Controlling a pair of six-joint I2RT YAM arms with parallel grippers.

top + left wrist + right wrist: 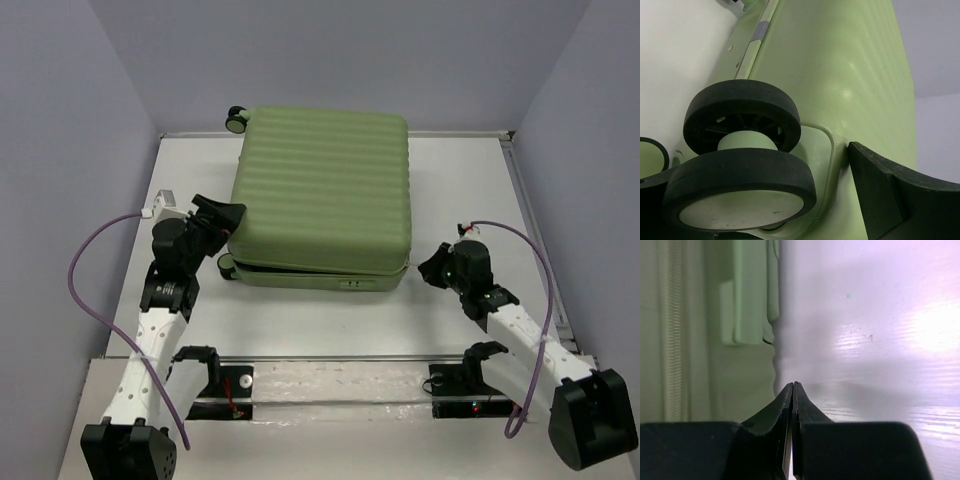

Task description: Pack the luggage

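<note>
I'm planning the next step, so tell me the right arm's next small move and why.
Probably open the right gripper: its jaws are shut on nothing beside the partly open luggage, whose seam must be closed to finish packing.

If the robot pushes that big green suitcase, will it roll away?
Probably not: the light-green ribbed hard-shell suitcase lies flat on the white table and its small black wheels stick out at its side, so it would likely slide. The ribbed shell looks stiff, not floppy. It looks big, so maybe heavy.
</note>
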